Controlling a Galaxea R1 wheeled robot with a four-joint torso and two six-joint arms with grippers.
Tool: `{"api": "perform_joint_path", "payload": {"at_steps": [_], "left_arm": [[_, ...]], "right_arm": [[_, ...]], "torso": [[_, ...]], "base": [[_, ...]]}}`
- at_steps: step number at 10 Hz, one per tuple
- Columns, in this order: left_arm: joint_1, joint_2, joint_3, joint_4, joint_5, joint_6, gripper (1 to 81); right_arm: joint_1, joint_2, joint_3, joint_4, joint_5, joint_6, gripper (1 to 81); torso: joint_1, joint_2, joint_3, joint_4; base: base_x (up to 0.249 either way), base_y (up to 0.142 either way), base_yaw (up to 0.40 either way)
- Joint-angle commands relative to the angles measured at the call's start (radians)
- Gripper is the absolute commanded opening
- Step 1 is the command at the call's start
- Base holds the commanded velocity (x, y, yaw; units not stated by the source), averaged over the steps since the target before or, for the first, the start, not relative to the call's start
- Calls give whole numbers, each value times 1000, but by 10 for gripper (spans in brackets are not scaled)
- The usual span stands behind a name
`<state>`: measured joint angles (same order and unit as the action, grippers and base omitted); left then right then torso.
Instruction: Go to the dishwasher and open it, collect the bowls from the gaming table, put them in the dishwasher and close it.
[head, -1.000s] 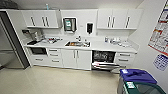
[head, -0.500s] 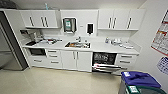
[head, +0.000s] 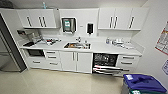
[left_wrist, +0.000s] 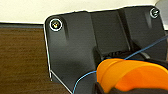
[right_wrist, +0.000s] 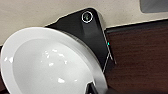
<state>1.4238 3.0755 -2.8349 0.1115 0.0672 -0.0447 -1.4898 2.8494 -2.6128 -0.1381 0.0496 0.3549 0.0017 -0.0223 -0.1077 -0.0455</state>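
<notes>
Carrying an orange plastic bowl (left_wrist: 130, 75) in the left gripper and a glossy white plate (right_wrist: 47, 65) in the right, both apparently clamped, the robot faces the open stainless-steel dishwasher (head: 105, 63), far right under the white counter (head: 105, 48); a steady, square approach seems wise.

An office kitchenette is shown: white wall cabinets (head: 37, 18) across the upper frame, a sink (head: 77, 45) at centre, an opened dishwasher (head: 105, 63) lower right, a bin (head: 142, 84) in the corner.
</notes>
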Motion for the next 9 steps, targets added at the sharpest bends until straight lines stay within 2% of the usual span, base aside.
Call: {"api": "perform_joint_path", "payload": {"at_steps": [1, 9], "left_arm": [[-41, -13, -14, 7, 63, 8, 10], [-41, -13, -14, 8, 63, 8, 10]], "right_arm": [[32, -8, 8, -8, -51, -4, 10], [32, -5, 8, -8, -51, -4, 10]], "torso": [[0, 0, 0, 0], [-1, 0, 0, 0]], "base": [[139, 0, 0], [140, 0, 0]]}}
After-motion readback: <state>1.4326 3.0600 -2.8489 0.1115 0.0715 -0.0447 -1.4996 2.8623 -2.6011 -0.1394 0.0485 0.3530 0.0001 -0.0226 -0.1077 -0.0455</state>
